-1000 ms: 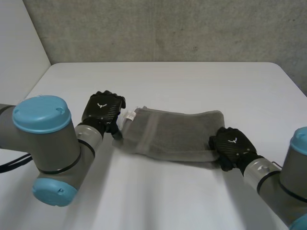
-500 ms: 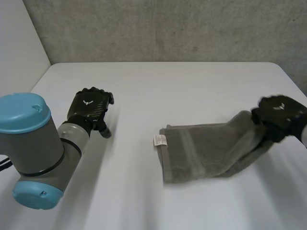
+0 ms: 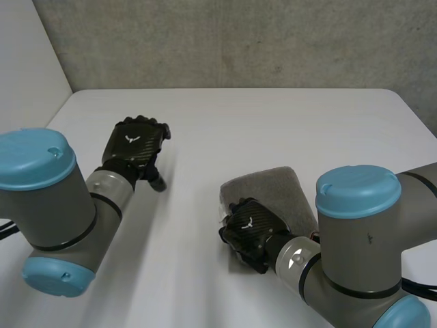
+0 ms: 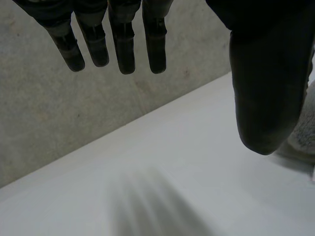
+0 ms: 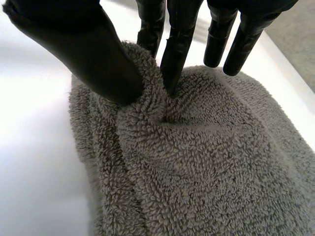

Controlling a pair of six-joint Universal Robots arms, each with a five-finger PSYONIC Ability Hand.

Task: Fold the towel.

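Towel [image 3: 274, 188], now folded over, in pinch of right robot hand [image 3: 251, 229]; left robot hand [image 3: 136, 145] slack, apart.

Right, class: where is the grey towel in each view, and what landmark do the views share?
Head view: the towel lies folded on the white table, the right hand on its near edge.
Left wrist view: a sliver of towel beside the left hand.
Right wrist view: the towel lies under the right hand, a fold pinched at its thumb.
Shared landmark: the white table.
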